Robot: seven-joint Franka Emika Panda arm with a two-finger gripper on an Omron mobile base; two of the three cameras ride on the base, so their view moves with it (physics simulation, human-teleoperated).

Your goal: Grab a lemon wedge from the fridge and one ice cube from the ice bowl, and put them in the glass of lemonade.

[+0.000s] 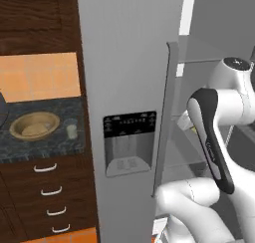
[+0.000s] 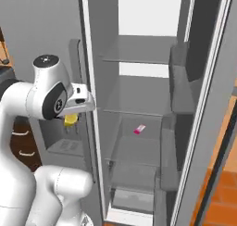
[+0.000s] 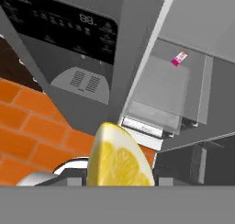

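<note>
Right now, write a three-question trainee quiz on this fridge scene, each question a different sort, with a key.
1. True or false: the gripper holds the lemon wedge.
2. Which door of the fridge stands open: (a) the one with the water dispenser, (b) the other one?
3. Fill in: on the counter, the glass of lemonade stands beside the ____.

Key: 1 true. 2 b. 3 ice bowl.

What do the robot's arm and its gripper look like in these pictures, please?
The arm is glossy white, built of rounded, bulbous links, with a long black panel on one link and dark round joint caps. The gripper hangs from a white hand with dark slots. No cables show.
</note>
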